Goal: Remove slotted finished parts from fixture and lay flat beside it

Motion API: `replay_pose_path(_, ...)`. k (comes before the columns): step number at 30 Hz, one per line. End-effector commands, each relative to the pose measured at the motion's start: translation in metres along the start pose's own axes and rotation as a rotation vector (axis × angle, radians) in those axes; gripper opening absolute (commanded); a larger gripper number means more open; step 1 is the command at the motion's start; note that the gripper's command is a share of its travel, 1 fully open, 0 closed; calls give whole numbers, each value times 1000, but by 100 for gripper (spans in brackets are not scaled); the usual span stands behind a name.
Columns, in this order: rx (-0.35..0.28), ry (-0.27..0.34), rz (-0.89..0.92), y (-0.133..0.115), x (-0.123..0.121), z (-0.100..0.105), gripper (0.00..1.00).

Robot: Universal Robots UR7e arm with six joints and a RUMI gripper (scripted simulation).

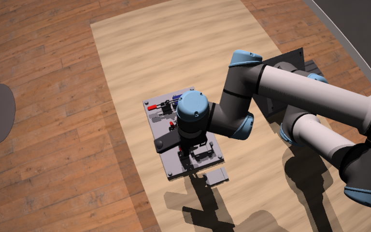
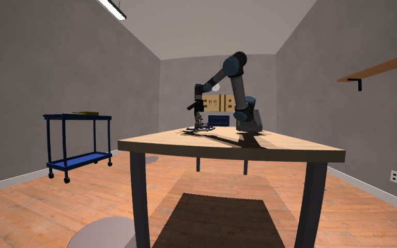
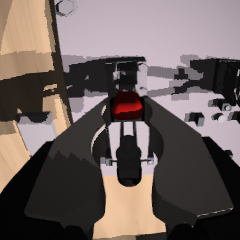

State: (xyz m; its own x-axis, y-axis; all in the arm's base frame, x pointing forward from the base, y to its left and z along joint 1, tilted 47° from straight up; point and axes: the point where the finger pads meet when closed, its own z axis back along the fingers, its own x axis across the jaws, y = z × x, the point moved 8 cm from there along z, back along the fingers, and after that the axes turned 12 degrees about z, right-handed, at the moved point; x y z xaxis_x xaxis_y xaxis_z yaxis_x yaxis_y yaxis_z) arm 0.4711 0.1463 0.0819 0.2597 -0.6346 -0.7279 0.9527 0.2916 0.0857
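tool (image 3: 128, 102): clamped on a red clamp handle (image 3: 127, 106)
fixture (image 1: 164, 164): near worktop (image 1: 141, 51) edge
hidden: blue blank (image 1: 175, 98) mostly behind wrist

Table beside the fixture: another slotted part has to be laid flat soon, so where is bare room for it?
The grey fixture plate is crowded with red-handled toggle clamps. One grey slotted part already lies off its near edge. Bare light wood table stretches beyond the plate's far edge, and a strip lies between the plate and the arm's dark base. The gripper is shut on a red clamp handle.
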Motion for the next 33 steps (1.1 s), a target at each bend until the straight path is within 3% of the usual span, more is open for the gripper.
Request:
replay_pose_path(1, 1, 0, 0, 0, 0, 0, 0)
replay_pose_path(8, 1, 0, 0, 0, 0, 0, 0)
replay_pose_path(9, 1, 0, 0, 0, 0, 0, 28)
replay_pose_path(33, 1, 0, 0, 0, 0, 0, 28)
